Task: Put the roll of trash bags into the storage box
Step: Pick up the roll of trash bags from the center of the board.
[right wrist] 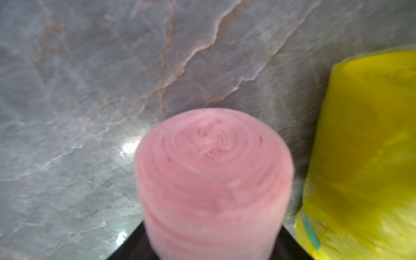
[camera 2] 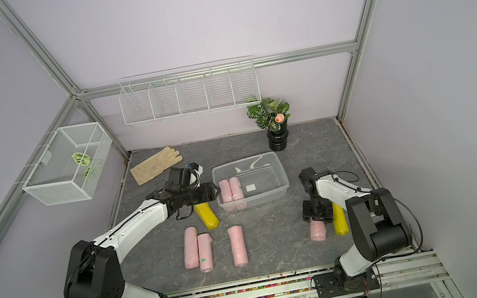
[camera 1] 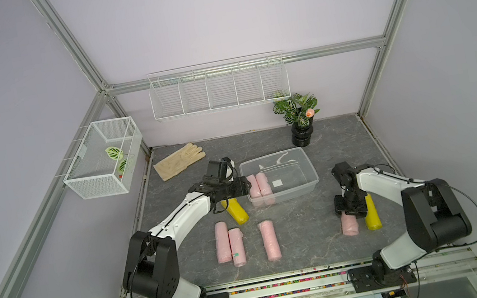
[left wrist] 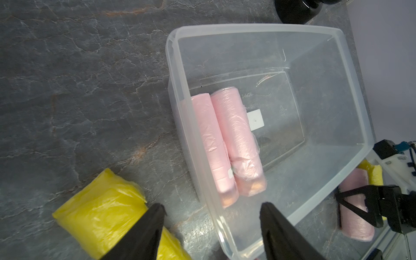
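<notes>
1. Grasping step: the right pincer (camera 1: 349, 210) straddles a pink roll (camera 1: 349, 225) near the tabletop's right edge, just beside a yellow roll (camera 1: 372, 216). Whether it pinches yet, I cannot tell.
2. Next, I judge: lift and carry it to the storage box (camera 1: 271, 155), mid-tabletop, holding two stored rolls (camera 1: 259, 185).
3. The left pincer (camera 1: 247, 186) hangs wide and empty at the box's left end.
4. The right wrist view is blurred, and in the top views the pincer hides the roll's far end.

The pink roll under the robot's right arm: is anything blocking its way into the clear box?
Nothing visible does. The right tool straddles the pink roll, and only bare tabletop lies between it and the lidless storage box, whose nearer end is free. The yellow roll lies on the other side, away from the box.
</notes>
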Robot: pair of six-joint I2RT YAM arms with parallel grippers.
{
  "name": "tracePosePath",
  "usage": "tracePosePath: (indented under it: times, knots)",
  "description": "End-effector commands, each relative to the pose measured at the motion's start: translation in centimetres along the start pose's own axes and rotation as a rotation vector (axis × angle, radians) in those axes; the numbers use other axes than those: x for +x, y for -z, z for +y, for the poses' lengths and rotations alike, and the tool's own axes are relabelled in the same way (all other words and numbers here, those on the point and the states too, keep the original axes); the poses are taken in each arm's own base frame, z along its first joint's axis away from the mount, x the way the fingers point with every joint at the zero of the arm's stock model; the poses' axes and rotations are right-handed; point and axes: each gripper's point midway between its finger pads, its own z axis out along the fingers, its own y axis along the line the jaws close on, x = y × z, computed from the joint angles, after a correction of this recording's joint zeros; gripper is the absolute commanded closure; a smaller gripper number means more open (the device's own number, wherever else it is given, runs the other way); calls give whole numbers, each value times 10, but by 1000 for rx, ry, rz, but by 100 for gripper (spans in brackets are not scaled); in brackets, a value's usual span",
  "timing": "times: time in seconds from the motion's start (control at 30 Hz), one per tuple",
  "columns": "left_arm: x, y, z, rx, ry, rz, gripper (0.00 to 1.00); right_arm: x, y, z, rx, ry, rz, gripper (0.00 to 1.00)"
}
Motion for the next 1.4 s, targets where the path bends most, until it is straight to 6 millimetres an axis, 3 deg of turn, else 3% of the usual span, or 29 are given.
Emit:
tracePosePath:
  times: [0.0,0.23,0.53,0.83,1.0,1.2,1.37]
  knots:
    - [-8,7,-5,1,-8,-22,28,9,-8,0,-15,-17,34,40]
    - [-9,7,-6,2,-10,-27,28,15,-7,4,-62,-52,13,46]
    - [-10,9,-5,-2,-13,-30,28,8,25,8,-110,-64,-59,50]
    - [-15,14,-6,-7,-18,-51,28,-11,116,23,-241,-21,-231,50]
    - [-19,19,-7,-12,-24,-71,28,-33,166,53,-399,46,-329,50]
    - [-25,26,-6,-14,-21,-95,28,-66,208,79,-444,117,-413,51]
    - [-24,26,-4,-20,-20,-90,27,-88,228,114,-472,191,-447,51]
